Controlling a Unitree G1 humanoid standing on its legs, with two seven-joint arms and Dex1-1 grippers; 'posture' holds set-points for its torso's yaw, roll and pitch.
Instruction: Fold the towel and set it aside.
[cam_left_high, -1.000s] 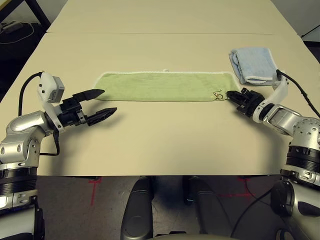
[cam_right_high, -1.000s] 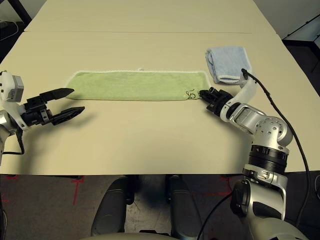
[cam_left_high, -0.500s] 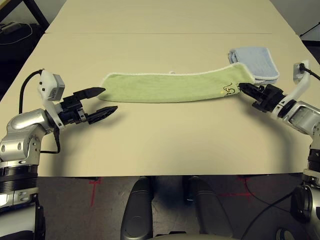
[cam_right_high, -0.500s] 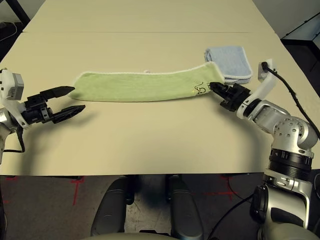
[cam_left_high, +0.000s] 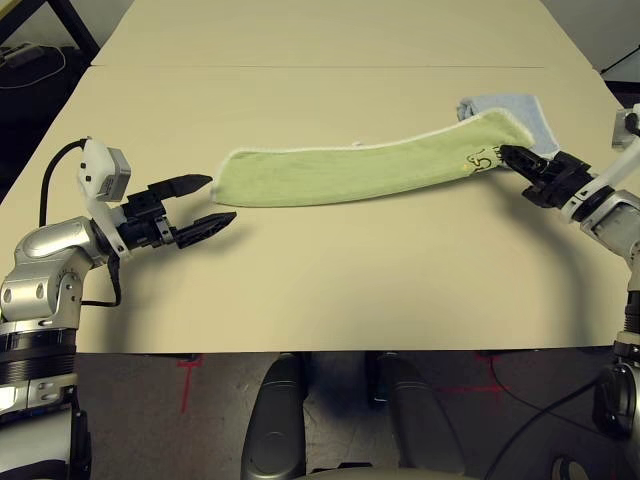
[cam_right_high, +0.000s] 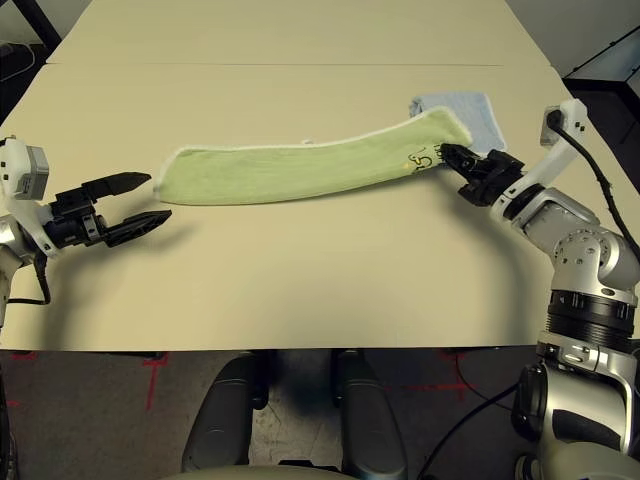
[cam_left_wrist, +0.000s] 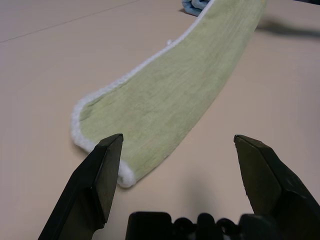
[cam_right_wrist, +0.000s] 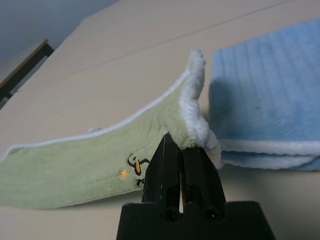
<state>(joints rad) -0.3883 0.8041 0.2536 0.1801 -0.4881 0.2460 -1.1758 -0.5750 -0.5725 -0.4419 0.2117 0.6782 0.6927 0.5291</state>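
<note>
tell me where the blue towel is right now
In the head views the pale blue folded towel lies on the table's far right, just behind the lifted end of the green towel that the right gripper pinches.

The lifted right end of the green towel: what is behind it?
Behind the towel's raised end, held by the right gripper, lies a folded pale blue towel. The green cloth covers its near corner.

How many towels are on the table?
2. The green towel stretches across the middle of the table, its right end lifted by the right gripper. The blue towel lies folded behind that end.
</note>
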